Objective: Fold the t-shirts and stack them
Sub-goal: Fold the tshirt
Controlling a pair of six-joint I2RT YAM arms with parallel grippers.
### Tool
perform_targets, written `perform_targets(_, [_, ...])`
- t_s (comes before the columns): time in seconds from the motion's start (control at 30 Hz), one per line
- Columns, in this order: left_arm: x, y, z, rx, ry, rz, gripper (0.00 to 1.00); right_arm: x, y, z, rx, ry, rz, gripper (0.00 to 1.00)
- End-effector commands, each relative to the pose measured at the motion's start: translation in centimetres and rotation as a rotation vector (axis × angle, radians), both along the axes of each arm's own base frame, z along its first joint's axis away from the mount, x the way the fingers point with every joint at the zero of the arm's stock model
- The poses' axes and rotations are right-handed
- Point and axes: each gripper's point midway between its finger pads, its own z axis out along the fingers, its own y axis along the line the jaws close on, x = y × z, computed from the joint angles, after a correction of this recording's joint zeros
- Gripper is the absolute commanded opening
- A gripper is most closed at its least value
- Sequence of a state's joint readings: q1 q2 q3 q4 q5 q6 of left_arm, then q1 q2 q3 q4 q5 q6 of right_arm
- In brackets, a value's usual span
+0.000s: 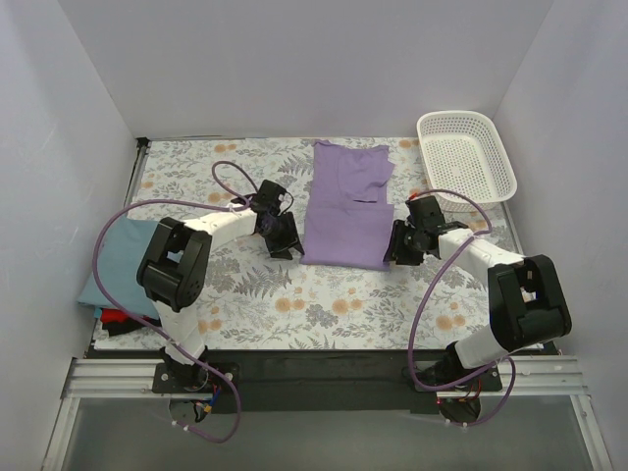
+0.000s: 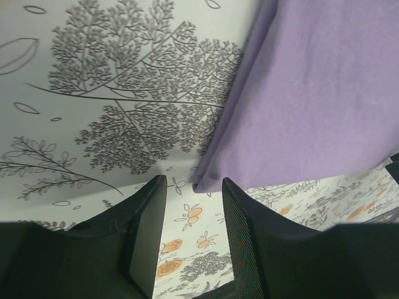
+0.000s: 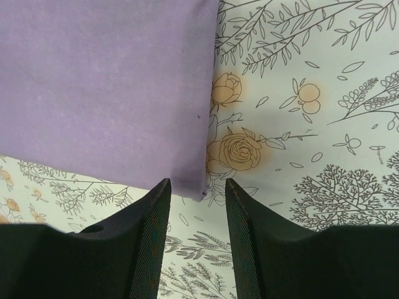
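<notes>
A lilac-purple t-shirt (image 1: pixel 348 206) lies folded into a long strip in the middle of the floral table cover. Its near-left corner (image 2: pixel 201 185) sits between the tips of my left gripper (image 2: pixel 194 180), which is open. My right gripper (image 3: pixel 197 182) is open at the near-right corner (image 3: pixel 198 192), which reaches in between the tips without being pinched. A folded dusty blue-grey t-shirt (image 1: pixel 120 257) rests at the far left on red (image 1: pixel 116 316) and black (image 1: pixel 126 328) ones.
A white mesh basket (image 1: pixel 467 184) stands at the back right, close behind the right arm. White walls enclose the table on three sides. Purple cables loop over both arms.
</notes>
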State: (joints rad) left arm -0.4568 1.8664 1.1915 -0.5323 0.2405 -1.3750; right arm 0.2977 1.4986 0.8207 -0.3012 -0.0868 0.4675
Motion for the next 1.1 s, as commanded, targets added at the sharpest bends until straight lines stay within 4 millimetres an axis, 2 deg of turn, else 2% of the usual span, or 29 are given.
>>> perform_targets(0.0, [0.4,-1.3,2.0,-0.053,-0.063,-0.034,0.40,0.5,0.9,0.8,0.036,-0.046,0.007,0.48])
perform_targets(0.37, [-0.7,-2.2,0.6,-0.040,-0.031,-0.053,0.36,-0.3,0.9,-0.5,0.031,-0.016,0.010,0.47])
perform_targets(0.53, [-0.9,-1.9,-0.4,0.026,-0.027,-0.046,0.35,-0.8,0.9,-1.2,0.021,-0.002,0.019,0.47])
perform_targets(0.8, [-0.6,-1.1,-0.8,0.136,-0.052,-0.025,0.32,-1.0,1.7,-1.8,0.012,0.010,0.044,0.47])
perform_targets(0.9, [-0.5,-1.4,-0.8,0.136,-0.049,-0.029,0.30,-0.9,1.8,-2.1,0.006,0.016,0.046,0.46])
perform_targets(1.0, [-0.5,-1.7,-1.1,0.138,-0.043,-0.034,0.27,-0.9,1.8,-2.2,0.002,0.021,0.045,0.44])
perform_targets(1.03, [-0.5,-1.7,-1.1,0.137,-0.041,-0.034,0.26,-0.8,1.9,-2.3,0.003,0.020,0.047,0.40])
perform_targets(1.07, [-0.5,-1.9,-1.2,0.133,-0.039,-0.037,0.22,-0.9,1.9,-2.4,0.001,0.024,0.048,0.39])
